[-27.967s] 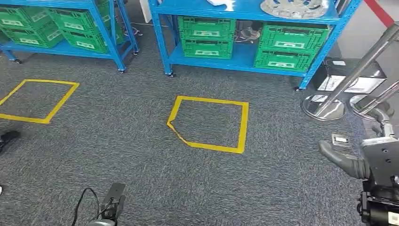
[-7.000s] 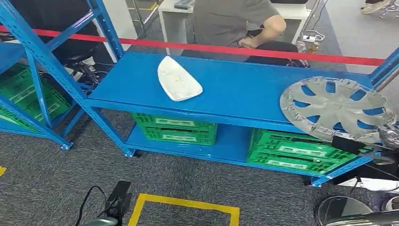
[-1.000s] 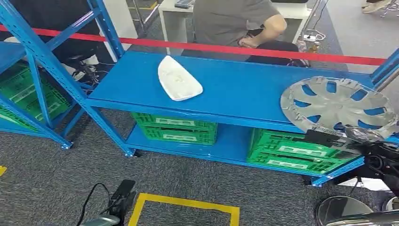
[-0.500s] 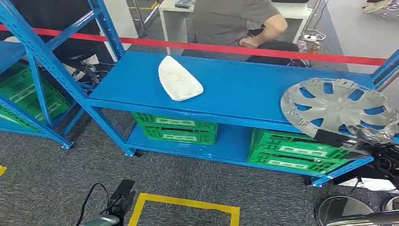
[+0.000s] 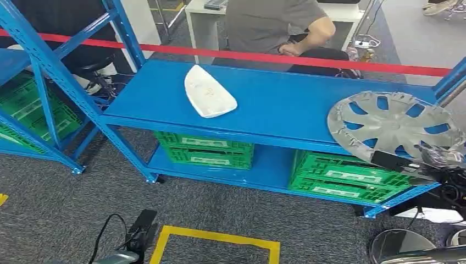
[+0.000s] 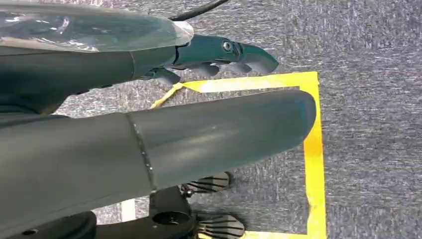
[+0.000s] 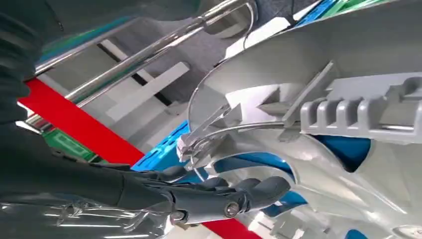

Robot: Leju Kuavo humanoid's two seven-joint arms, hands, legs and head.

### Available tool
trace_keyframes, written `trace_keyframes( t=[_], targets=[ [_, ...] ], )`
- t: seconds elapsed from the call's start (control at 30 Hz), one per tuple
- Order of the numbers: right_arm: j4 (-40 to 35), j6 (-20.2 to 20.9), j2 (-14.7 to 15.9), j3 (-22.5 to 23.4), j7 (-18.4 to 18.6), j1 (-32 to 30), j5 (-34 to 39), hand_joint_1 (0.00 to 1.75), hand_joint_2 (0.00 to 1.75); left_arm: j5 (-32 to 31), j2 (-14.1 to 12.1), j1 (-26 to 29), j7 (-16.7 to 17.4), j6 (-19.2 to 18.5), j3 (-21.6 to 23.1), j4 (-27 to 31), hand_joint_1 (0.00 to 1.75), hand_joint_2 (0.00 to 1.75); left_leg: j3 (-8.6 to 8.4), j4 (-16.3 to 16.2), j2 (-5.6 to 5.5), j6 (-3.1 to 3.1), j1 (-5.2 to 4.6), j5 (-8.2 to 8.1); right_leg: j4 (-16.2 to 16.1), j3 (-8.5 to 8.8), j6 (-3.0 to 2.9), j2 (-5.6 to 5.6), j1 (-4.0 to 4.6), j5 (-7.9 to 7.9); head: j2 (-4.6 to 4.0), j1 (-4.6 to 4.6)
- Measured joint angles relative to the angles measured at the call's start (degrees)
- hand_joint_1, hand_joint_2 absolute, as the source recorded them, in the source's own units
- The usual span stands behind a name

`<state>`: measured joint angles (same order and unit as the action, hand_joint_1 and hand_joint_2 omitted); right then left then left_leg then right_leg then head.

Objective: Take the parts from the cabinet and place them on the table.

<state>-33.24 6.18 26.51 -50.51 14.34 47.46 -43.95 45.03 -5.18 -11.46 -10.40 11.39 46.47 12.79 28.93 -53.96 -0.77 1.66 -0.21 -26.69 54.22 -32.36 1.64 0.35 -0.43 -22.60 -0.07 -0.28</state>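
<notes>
The round silver plastic hubcap with curved spokes (image 5: 394, 127) lies at the right end of the blue metal shelf (image 5: 275, 104), with its near edge past the front edge of the shelf and a little raised. Through its openings the blue of the shelf shows. In the right wrist view its grey upper side with ribs and a thin wire ring is seen from close. A white flat pointed plastic part (image 5: 209, 92) lies further left on the same shelf, well apart from the hubcap.

The right hand (image 5: 423, 162) is at the near edge of the hubcap, its dark wrist camera mount showing in front of the rim. In the right wrist view the dark fingers (image 7: 234, 194) are over the ribbed upper side, and the hand does not yet grip the hubcap. The left hand (image 6: 219, 52) hangs low over the grey carpet (image 5: 66, 214) beside a square of yellow tape (image 5: 214, 237); its fingers are half curled and hold nothing, apart from each other.

Compared with half a second ago, the hubcap and the right hand are in practically the same place. The white part has not moved.

Green plastic crates (image 5: 203, 148) stand on the lower level. Behind a red barrier tape (image 5: 264, 56) a person in a grey shirt (image 5: 269, 22) sits.
</notes>
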Motion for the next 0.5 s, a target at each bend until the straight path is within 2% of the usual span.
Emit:
trace_keyframes(
  t=[0.5],
  targets=[
    [0.3,-0.2,-0.8,-0.5,-2.4,1.2,-2.2,0.00,1.75,0.6,-0.3,0.0,-0.7,0.0,0.0,0.0,0.00,0.00,0.04,0.0,-0.01,0.00,0.00,0.00,0.0,0.00,0.00,-0.03,0.00,0.00,0.00,-0.02]
  ],
)
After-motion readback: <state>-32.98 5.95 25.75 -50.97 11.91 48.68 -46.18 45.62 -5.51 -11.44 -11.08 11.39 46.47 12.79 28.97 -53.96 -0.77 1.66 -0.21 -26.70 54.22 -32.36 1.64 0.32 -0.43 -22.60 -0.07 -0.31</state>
